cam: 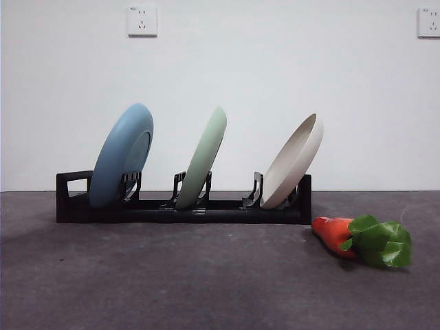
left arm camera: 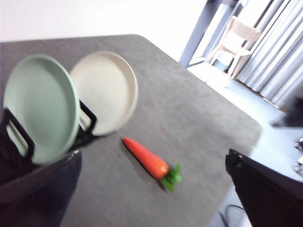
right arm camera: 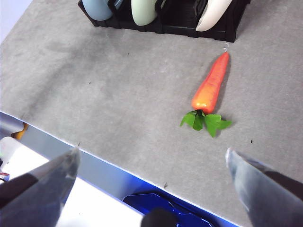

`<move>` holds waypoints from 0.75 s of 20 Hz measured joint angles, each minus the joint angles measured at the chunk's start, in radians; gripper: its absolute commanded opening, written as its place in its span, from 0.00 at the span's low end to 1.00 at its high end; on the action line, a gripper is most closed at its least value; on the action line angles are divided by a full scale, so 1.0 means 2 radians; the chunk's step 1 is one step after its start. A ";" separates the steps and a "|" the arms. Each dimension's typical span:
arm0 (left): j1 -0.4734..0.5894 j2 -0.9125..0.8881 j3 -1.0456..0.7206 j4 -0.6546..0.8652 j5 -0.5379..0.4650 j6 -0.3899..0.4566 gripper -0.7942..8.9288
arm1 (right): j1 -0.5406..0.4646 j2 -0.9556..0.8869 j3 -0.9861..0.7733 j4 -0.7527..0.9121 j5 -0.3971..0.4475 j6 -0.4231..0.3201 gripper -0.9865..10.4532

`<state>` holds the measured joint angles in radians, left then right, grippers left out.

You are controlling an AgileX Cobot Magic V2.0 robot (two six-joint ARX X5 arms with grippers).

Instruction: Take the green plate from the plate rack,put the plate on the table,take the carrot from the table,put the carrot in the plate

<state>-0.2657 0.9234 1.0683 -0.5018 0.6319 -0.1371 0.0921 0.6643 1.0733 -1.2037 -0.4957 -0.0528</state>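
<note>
The green plate (cam: 203, 161) stands tilted in the middle slot of the black plate rack (cam: 182, 210), between a light blue plate and a beige plate. On the table (cam: 172, 282), the carrot (cam: 337, 234) lies right of the rack's end, with its green leaves pointing away from the rack. In the left wrist view my left gripper (left arm camera: 154, 160) is open, both jaws still well away from the green plate (left arm camera: 40, 106), and the carrot (left arm camera: 147, 158) lies beyond. My right gripper (right arm camera: 152, 153) hangs open over the table's front edge, well short of the carrot (right arm camera: 210, 87). Neither arm shows in the front view.
The light blue plate (cam: 122, 157) leans in the slot by the rack's loop handle, the beige plate (cam: 292, 163) in the slot nearest the carrot. The table's front edge (right arm camera: 113, 163) runs beneath the right jaws. A chair (left arm camera: 234, 40) and curtains stand past the table's far corner.
</note>
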 measured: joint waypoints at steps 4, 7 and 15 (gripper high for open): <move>-0.089 0.125 0.038 0.084 -0.119 -0.006 0.76 | 0.000 0.006 0.000 0.000 0.000 0.000 0.66; -0.124 0.210 0.070 0.144 -0.187 -0.003 0.76 | 0.000 0.012 0.000 0.000 0.000 0.000 0.66; -0.146 0.392 0.122 0.241 -0.293 0.022 0.76 | 0.000 0.025 0.000 0.000 0.000 0.000 0.66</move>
<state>-0.5587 1.7081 1.3113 -0.0189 0.0463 -0.0929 0.0925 0.7151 1.0733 -1.2037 -0.4950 -0.0525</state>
